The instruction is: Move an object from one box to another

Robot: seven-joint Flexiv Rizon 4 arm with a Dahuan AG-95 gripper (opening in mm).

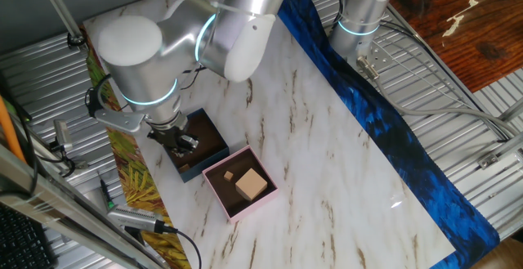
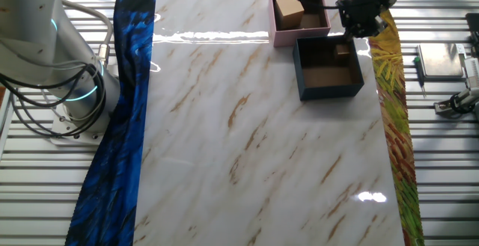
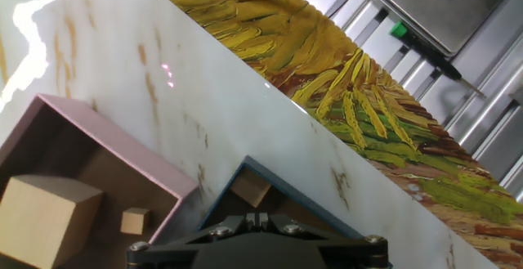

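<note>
One fixed view has the gripper (image 1: 181, 144) hanging over the navy box (image 1: 214, 135) by the table's edge, finger spread unreadable, the other fixed view shows a small wooden block (image 2: 343, 50) in its corner, and the hand view shows 2 wooden cubes in the pink box (image 3: 122, 150).

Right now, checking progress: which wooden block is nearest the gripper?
The small block in the blue box, under the gripper; the other two sit in the pink box.

The silver arm (image 1: 163, 36) bends down from the upper middle of one fixed view, wrist vertical, its black tool (image 1: 183, 144) pointing downward at left of centre; finger spacing is unclear.
</note>
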